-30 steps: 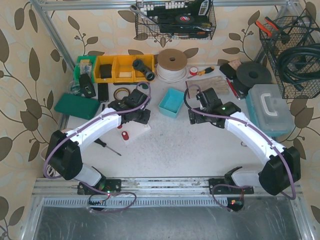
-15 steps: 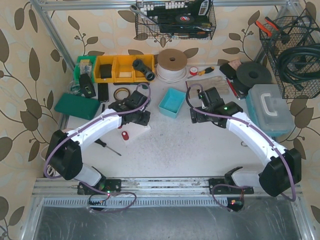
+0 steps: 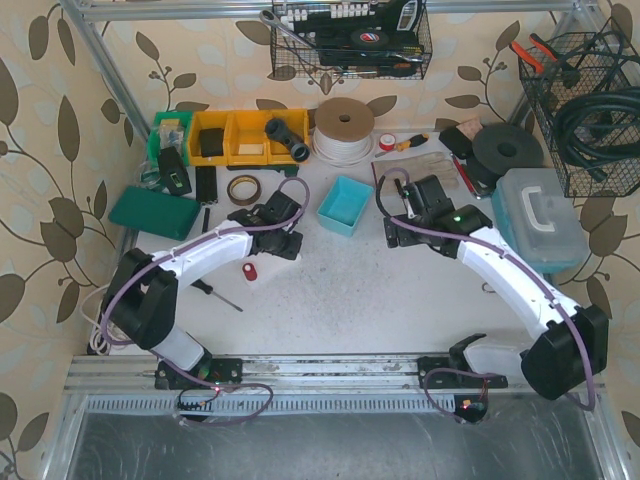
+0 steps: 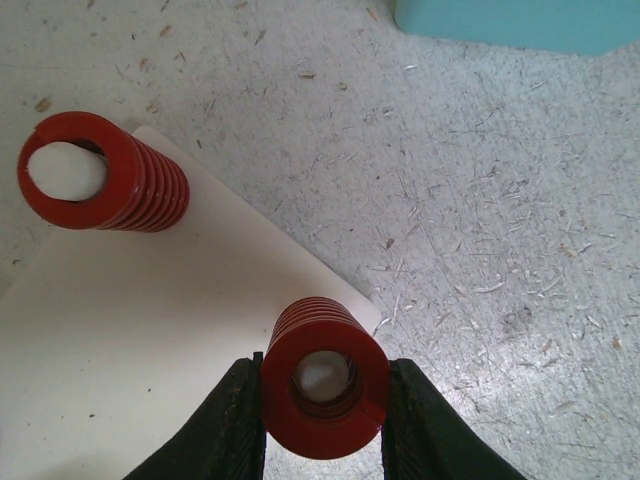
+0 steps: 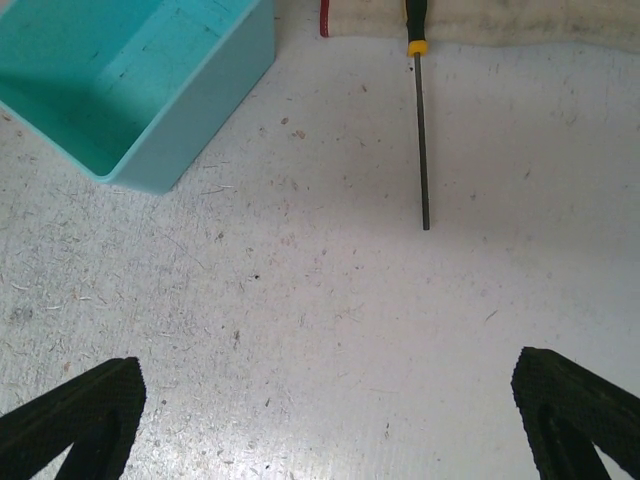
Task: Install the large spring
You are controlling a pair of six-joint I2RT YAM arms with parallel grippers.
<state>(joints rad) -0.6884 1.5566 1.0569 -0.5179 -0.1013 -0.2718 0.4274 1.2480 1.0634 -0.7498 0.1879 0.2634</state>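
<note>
The left gripper (image 4: 322, 400) has lowered, pinching a red spring (image 4: 323, 385) over the white plate (image 4: 150, 350). The right gripper (image 5: 325, 420) gapes idle, so seating remains.

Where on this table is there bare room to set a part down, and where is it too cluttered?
The widest bare table lies between the left arm, right arm, teal bin and near rail. A smaller patch sits between that bin and the thin screwdriver. The back edge, around the yellow bins and wire spool, is crowded.
</note>
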